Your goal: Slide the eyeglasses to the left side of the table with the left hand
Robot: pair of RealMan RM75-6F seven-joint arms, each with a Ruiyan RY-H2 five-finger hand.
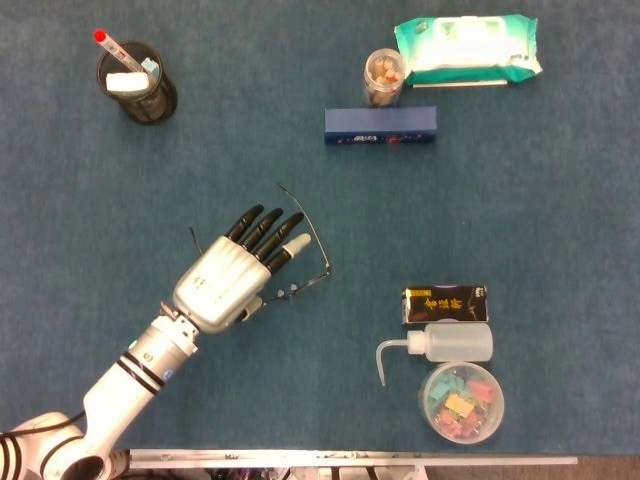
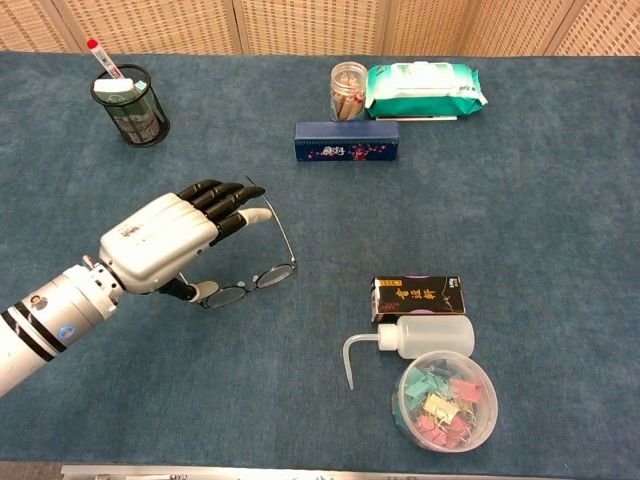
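Being covered by the flat, open-fingered left hand (image 1: pixel 228 282), nothing gripped, the eyeglasses (image 2: pixel 262 262) are lying mid-tabletop (image 1: pixel 520 220), slid a little

Head cam sits high and looks pretty much straight down at the blue bench (image 1: pixel 560 200), so everything reads flat like a map, with the robot's own edge along the bottom of the frame. Chest cam is lower and tilted forward, looking across the bench toward the wicker screen (image 2: pixel 300 25) at the far side, so near things look bigger. Both views share basically the whole benchtop, from the mesh pen cup (image 1: pixel 137 82) (image 2: pixel 131 104) to the tub of clips (image 1: pixel 462 402) (image 2: pixel 447 400).
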